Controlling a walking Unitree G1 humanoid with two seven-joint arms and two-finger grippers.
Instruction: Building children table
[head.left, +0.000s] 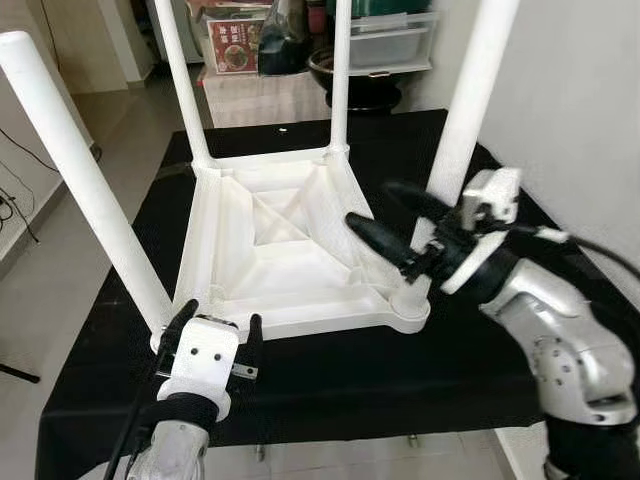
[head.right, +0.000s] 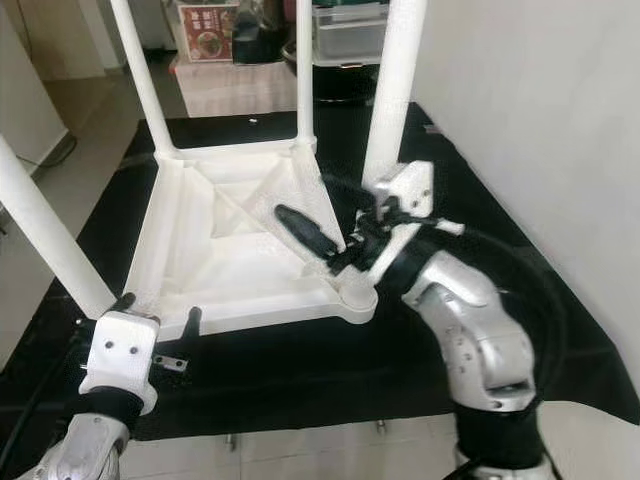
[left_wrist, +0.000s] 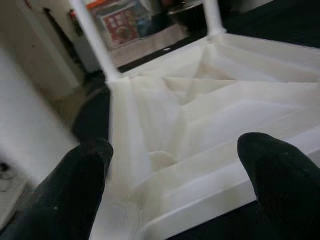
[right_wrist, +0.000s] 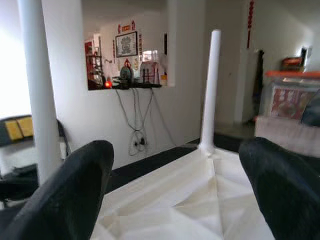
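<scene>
While the white table (head.left: 280, 250) lay upside down on the black cloth (head.left: 400, 370), its 4 legs pointed up. The right gripper (head.left: 385, 215) hung over the underside beside the near right leg (head.left: 465, 120), fingers spread apart and holding nothing. The left gripper (head.left: 215, 330) waited at the near left corner, fingers spread too.

1. A worktop (head.left: 330, 385) draped in black cloth carries the scene
2. A white children's table (head.left: 290, 245) lies upside down directly on it, underside up, four white legs pointing upward
3. Pale floor (head.left: 60, 250) surrounds the worktop
</scene>
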